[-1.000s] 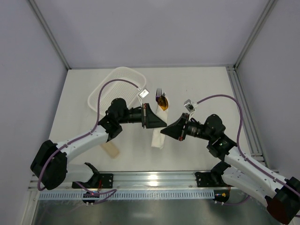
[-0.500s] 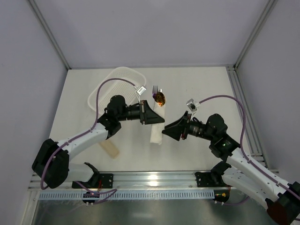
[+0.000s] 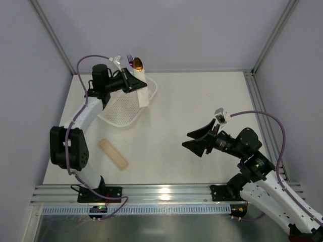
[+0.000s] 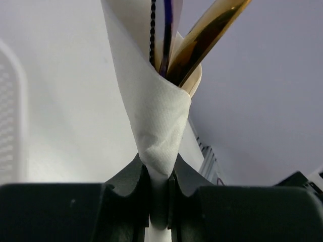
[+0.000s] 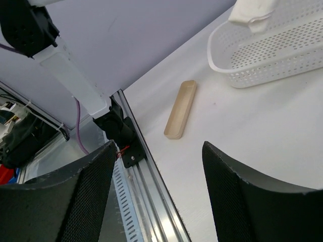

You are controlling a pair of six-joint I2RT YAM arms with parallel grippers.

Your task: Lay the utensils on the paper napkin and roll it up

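We reckon the rolling's done, maybe just set-down left: left gripper (image 4: 160, 194) clamps the rolled white paper napkin (image 3: 143, 93) holding shiny gold spoon (image 3: 138, 64) and dark fork (image 3: 130, 58), upper left over the white perforated basket (image 3: 118, 113); right gripper (image 3: 187, 139) gapes empty.

Paper napkin (image 3: 143, 92): a white, lightly embossed sheet, shown rolled into a narrow cone around the utensils. The roll is held clear of the desk (image 3: 202, 101), above the far rim of the white perforated basket (image 3: 120, 119). It is pinched around its middle between the fingers (image 4: 128, 184) of the left gripper (image 4: 159, 169). Its wider end is seen pointing up and away. Gold spoon (image 3: 138, 63): the shiny bowl is seen protruding from the open end, with the handle running down inside the cone. Fork (image 3: 130, 59): dark and purplish, seen beside the spoon, with only the tines exposed. The wrapped parts are hidden.
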